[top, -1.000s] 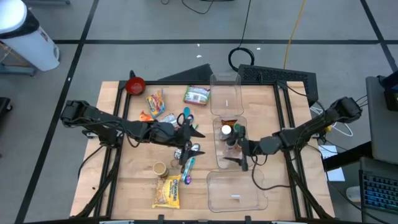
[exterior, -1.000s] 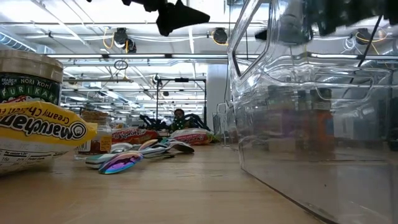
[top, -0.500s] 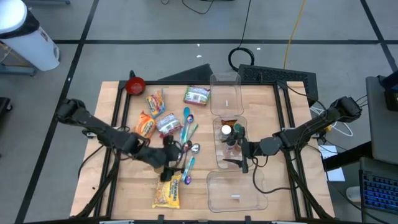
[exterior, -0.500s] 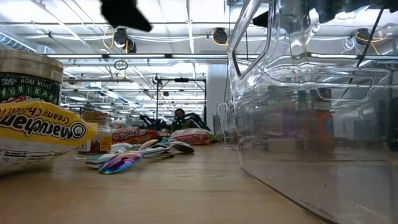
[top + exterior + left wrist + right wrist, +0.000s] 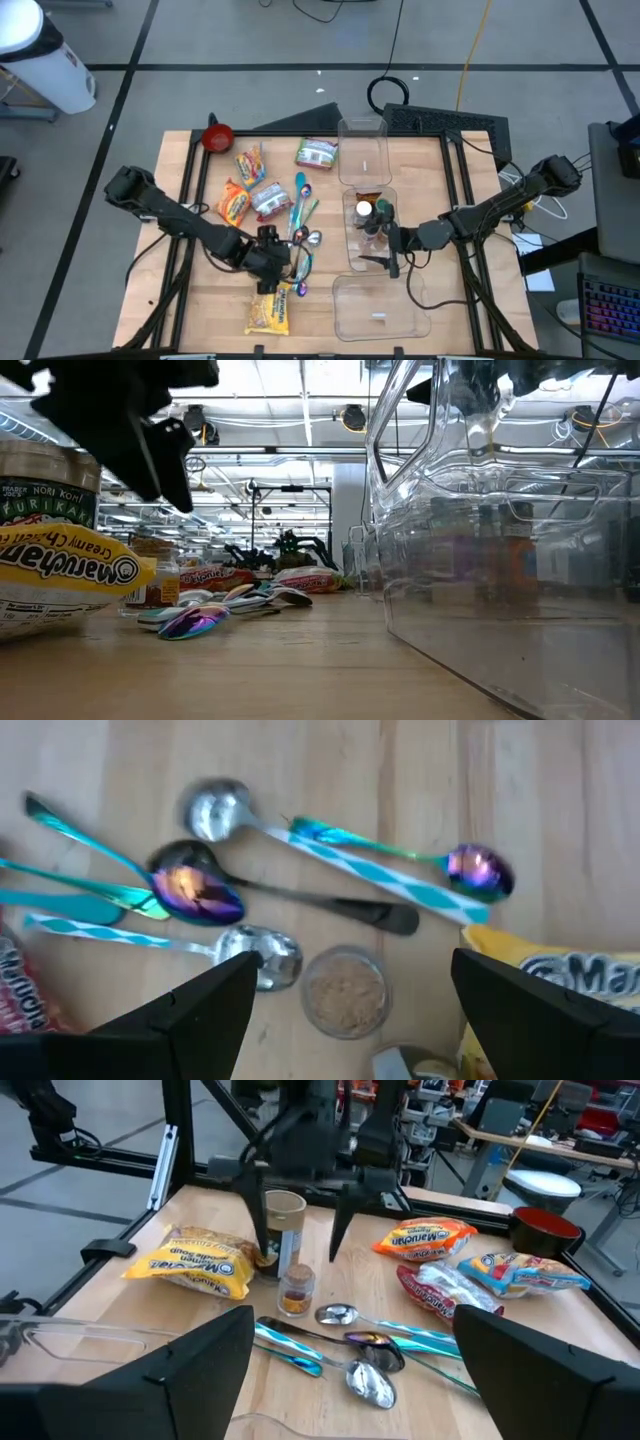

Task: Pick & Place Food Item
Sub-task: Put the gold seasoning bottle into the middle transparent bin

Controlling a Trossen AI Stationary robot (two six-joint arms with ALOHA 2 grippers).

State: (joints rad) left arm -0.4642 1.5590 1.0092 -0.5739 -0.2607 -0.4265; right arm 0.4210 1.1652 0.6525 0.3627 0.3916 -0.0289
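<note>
Left gripper point(image 5: 300, 1175), fingers spread, poised above a small corked jar with orange-brown contents point(image 5: 345, 991) standing on the worktop point(image 5: 220, 300) among several spoons point(image 5: 195, 892), beside a yellow Maruchan noodle packet point(image 5: 268, 309). Right gripper point(image 5: 385, 250), fingers likewise spread and holding nothing, waits over the middle clear container point(image 5: 352, 262), which holds small bottles point(image 5: 366, 215).

My wooden bench point(image 5: 220, 290) stands on a grey floor point(image 5: 250, 40) crossed by dark lines, under ceiling lights point(image 5: 195, 420), workstations behind.
</note>
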